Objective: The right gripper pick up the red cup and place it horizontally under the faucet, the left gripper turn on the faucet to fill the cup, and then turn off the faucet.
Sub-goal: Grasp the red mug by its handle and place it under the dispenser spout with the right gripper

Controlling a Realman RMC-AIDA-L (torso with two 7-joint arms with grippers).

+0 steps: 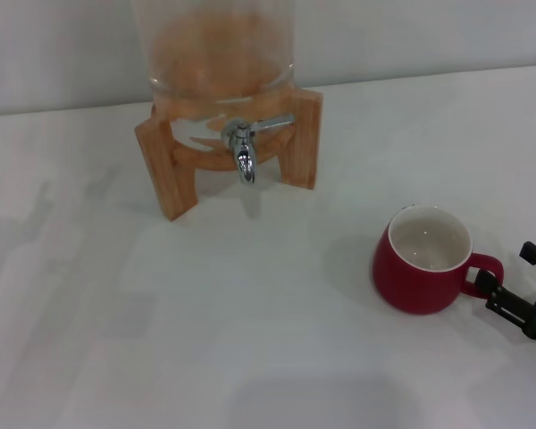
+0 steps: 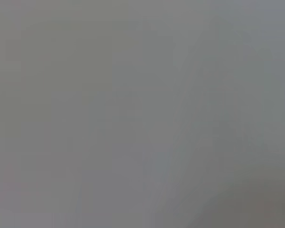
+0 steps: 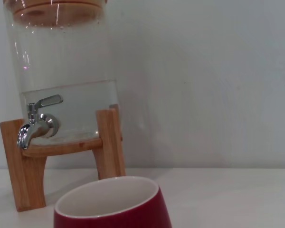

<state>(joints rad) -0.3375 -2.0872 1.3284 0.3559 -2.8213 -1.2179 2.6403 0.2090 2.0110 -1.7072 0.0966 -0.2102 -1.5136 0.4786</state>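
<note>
The right claw (image 1: 515,284) is seen at the worktop's (image 1: 250,340) near right edge, spread open and empty, just beside the red cup's (image 1: 422,261) handle. If only that handle is pinched, the cup could be tipped or knocked aside, well short of the faucet (image 1: 244,147) beyond. The left claw is not visible.

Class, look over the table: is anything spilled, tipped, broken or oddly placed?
Nothing stands out. The red cup stands upright and empty, apart from the faucet, which is not dripping. The glass dispenser sits squarely on its wooden stand. The right gripper is open beside the cup's handle. No spill shows on the table.
</note>
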